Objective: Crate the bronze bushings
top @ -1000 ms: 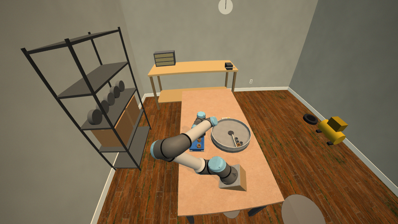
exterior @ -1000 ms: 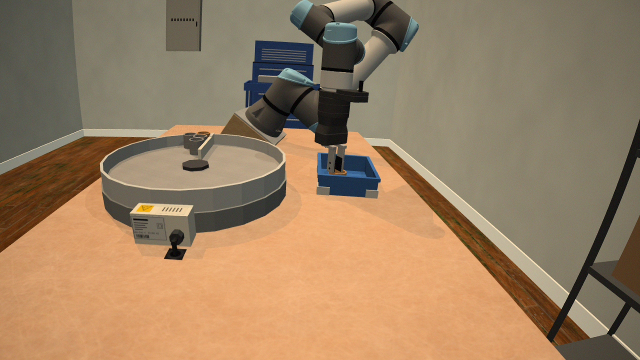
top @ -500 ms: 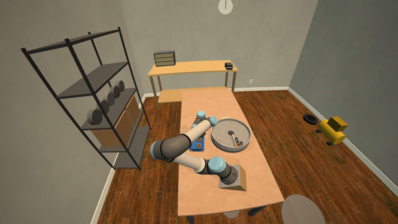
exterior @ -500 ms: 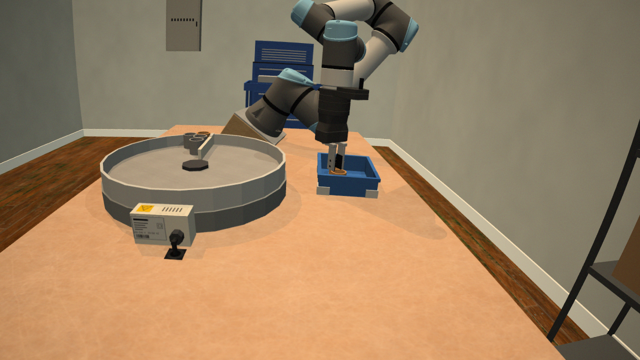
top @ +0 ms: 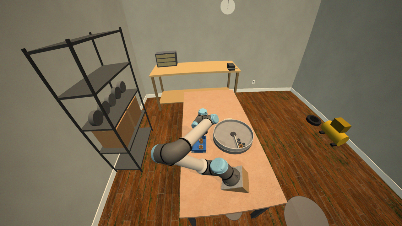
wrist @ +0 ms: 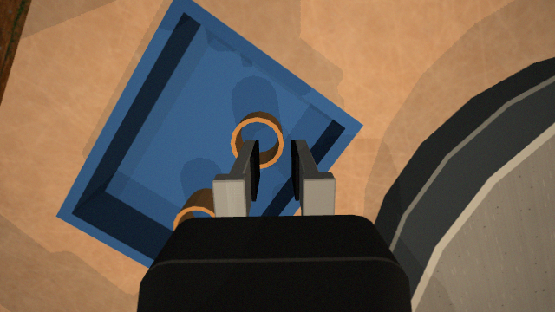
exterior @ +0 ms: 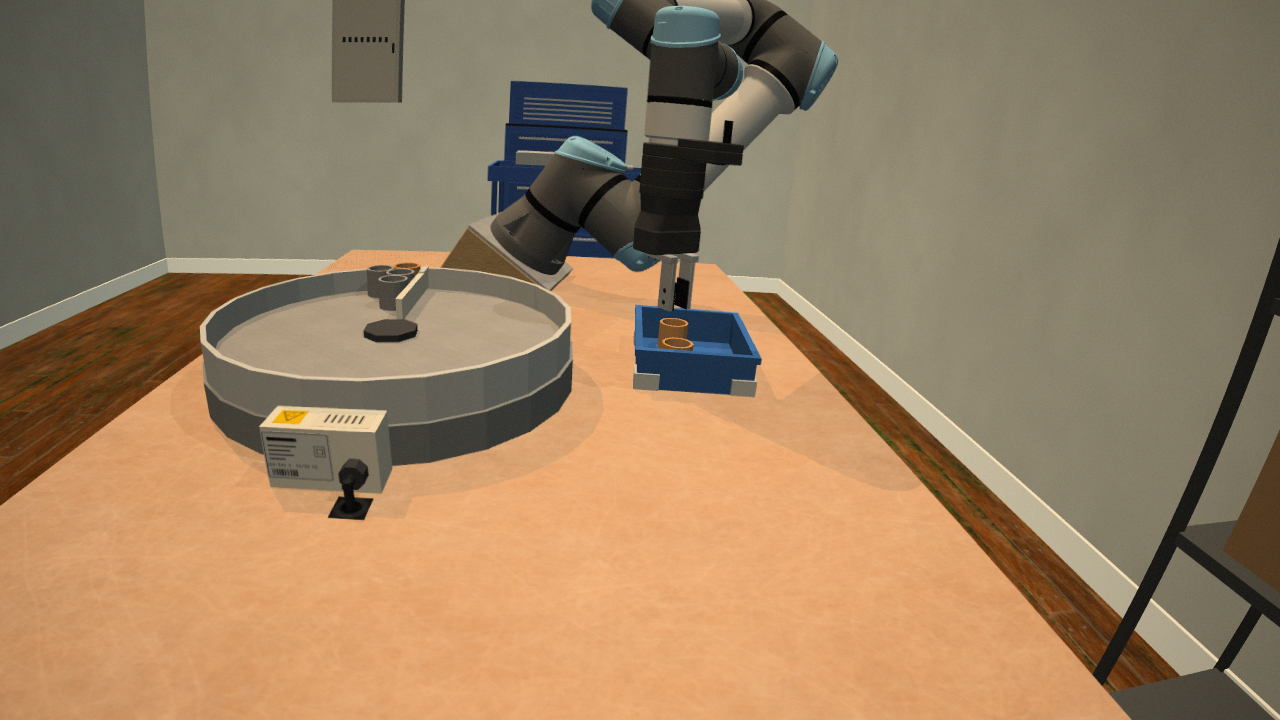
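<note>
Gripper (exterior: 675,307) (wrist: 275,158) partly open, holding nothing, above two bronze bushings (top: 200,148) (exterior: 673,332) (wrist: 260,114) in the blue crate (top: 196,147) (exterior: 698,374) (wrist: 165,113).
Next, probably: fetch the last bronze bushing (top: 241,147) (exterior: 407,265) from the turning table (top: 225,133) (exterior: 465,335) (wrist: 499,238).

The crate (top: 198,150) (exterior: 696,372) (wrist: 128,83) looks like matt plastic, the floorboards (top: 157,196) (exterior: 116,358) (wrist: 10,39) wooden.

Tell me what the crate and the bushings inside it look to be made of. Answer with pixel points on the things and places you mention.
Crate (top: 199,150) (exterior: 696,371) (wrist: 126,97): probably molded plastic, matte, judging by its even blue and lack of shine.

Two bushings in the crate (top: 198,140) (top: 198,147) (exterior: 673,333) (exterior: 677,343) (wrist: 284,143) (wrist: 186,211): likely bronze, given their orange-brown color; the finish looks dull, without bright highlights, so painted plastic is not ruled out.
</note>
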`<state>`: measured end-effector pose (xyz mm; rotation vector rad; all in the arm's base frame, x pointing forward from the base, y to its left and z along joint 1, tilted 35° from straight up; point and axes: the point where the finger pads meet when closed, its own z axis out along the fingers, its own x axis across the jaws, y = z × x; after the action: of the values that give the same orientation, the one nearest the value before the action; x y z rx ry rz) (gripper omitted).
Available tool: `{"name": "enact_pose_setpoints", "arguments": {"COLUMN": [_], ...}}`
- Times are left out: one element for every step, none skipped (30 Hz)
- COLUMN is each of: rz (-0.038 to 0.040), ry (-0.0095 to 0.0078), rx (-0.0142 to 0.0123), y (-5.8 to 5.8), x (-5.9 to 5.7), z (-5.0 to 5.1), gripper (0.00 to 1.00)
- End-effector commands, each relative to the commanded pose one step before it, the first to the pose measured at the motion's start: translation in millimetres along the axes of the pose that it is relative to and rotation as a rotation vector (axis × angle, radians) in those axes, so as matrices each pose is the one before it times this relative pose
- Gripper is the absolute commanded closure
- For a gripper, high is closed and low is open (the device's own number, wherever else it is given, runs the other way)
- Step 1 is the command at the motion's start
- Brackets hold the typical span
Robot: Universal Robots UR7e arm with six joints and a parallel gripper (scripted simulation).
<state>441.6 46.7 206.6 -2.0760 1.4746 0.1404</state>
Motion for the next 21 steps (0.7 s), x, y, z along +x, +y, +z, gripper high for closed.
{"name": "enact_pose_setpoints", "arguments": {"rz": [-0.00045,0.0,0.0,0.0,0.0,0.0,0.0,0.0,0.0,-0.00001,0.00001,0.00001,0.00001,0.00001,0.0,0.0,0.0,0.0,0.0,0.0,0.0], "ry": [-0.00518,0.0,0.0,0.0,0.0,0.0,0.0,0.0,0.0,0.00116,-0.00005,-0.00005,-0.00005,-0.00005,0.0,0.0,0.0,0.0,0.0,0.0,0.0], "rx": [-0.00188,0.0,0.0,0.0,0.0,0.0,0.0,0.0,0.0,0.00061,-0.00004,-0.00004,-0.00004,-0.00004,0.0,0.0,0.0,0.0,0.0,0.0,0.0], "y": [1.53,0.0,0.0,0.0,0.0,0.0,0.0,0.0,0.0,-0.26,0.0,0.0,0.0,0.0,0.0,0.0,0.0,0.0,0.0,0.0,0.0], "x": [0.03,0.0,0.0,0.0,0.0,0.0,0.0,0.0,0.0,0.1,0.0,0.0,0.0,0.0,0.0,0.0,0.0,0.0,0.0,0.0,0.0], "z": [-13.11,0.0,0.0,0.0,0.0,0.0,0.0,0.0,0.0,-9.83,-10.1,-10.1,-10.1,-10.1,0.0,0.0,0.0,0.0,0.0,0.0,0.0], "gripper": [0.53,0.53,0.53,0.53,0.53,0.53,0.53,0.53,0.53,0.53,0.53,0.53,0.53,0.53,0.53,0.53,0.53,0.53,0.53,0.53,0.53]}}
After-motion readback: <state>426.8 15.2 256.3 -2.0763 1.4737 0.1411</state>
